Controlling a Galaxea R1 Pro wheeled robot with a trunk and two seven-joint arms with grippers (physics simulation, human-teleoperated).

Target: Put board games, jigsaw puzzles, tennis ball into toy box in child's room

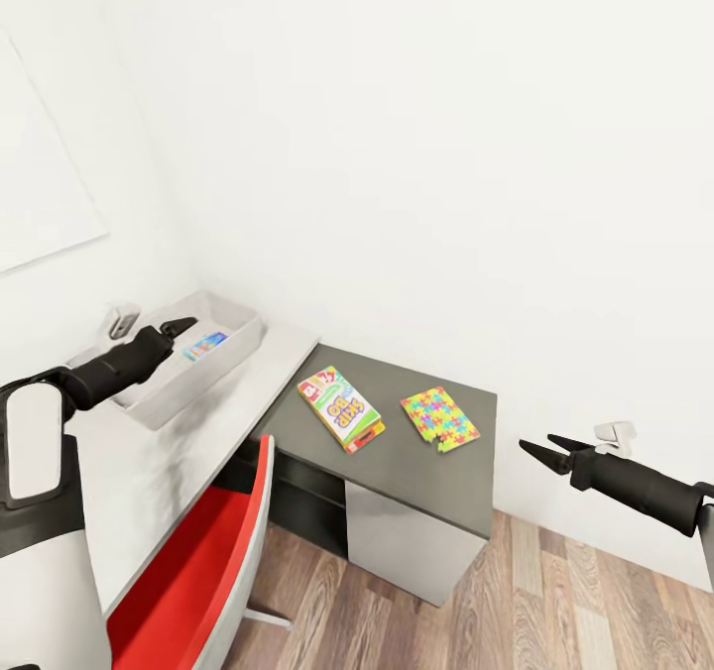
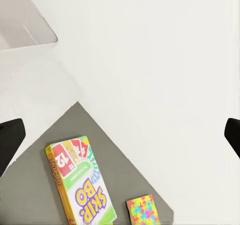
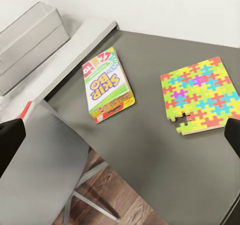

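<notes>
Long white-red-green "Skip-Bo" board game box (image 1: 340, 407) flat on the dark-grey section of the L-shaped table (image 1: 416, 472), set at a slant, near the seam with the light-grey top. Multicoloured square jigsaw puzzle sheet (image 1: 439, 417) just beside it on the same dark top, apart from the box, a piece-shaped notch at its near-left corner. Shallow light-grey toy box with sloping sides (image 1: 230, 345) on the light-grey top against the left wall, holding a small blue board game box (image 1: 205, 345). Left gripper (image 1: 178, 328) hovering at the toy box's rim, above its near end, black fingers (image 2: 10, 140) spread apart, nothing between them; well apart from the Skip-Bo box. Right gripper (image 1: 553, 449) out in free air past the table's right edge, above the wooden floor (image 1: 555, 601), jaws parted and empty, pointing towards the puzzle sheet; puzzle nearer to it than the Skip-Bo box. White walls (image 1: 446, 155) closing the table's back and left sides; front and right sides open. Red-and-white chair (image 1: 213, 561) tucked against the front edge of the light-grey top, crowding that side. Counted here: two board game boxes, one puzzle sheet, one toy box.
</notes>
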